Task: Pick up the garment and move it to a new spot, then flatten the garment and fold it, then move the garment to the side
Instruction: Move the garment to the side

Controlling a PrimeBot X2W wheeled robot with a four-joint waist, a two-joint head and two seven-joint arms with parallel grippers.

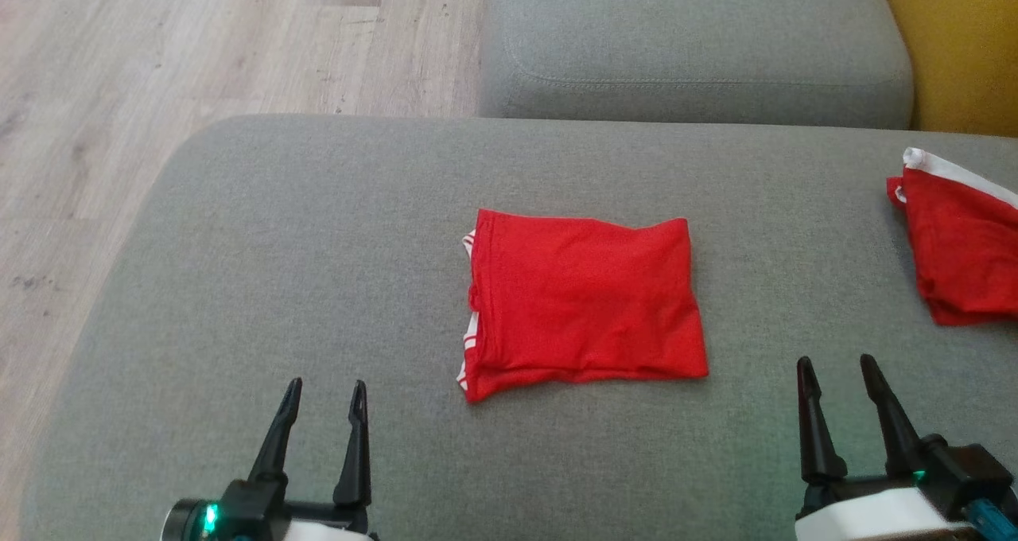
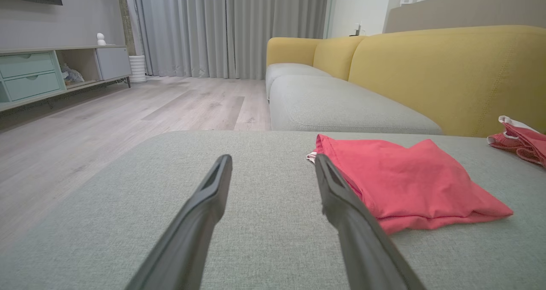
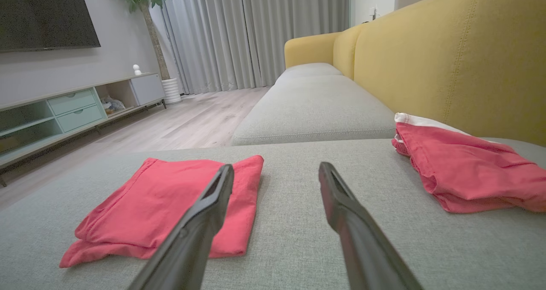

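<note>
A red garment (image 1: 584, 302) with white trim lies folded into a flat rectangle in the middle of the grey cushion (image 1: 318, 247). It also appears as the red garment (image 2: 409, 183) in the left wrist view and the red garment (image 3: 170, 204) in the right wrist view. My left gripper (image 1: 328, 390) hovers open near the cushion's front edge, left of the garment. My right gripper (image 1: 837, 364) is open too, at the front right, clear of the cloth. Nothing sits between either pair of fingers.
A second red garment (image 1: 962, 243) with white trim lies bunched at the cushion's right edge, near the yellow sofa back (image 3: 469, 59). Another grey seat cushion (image 1: 692, 40) lies beyond. Wooden floor (image 1: 119, 87) drops off to the left. A TV cabinet (image 2: 38, 74) stands across the room.
</note>
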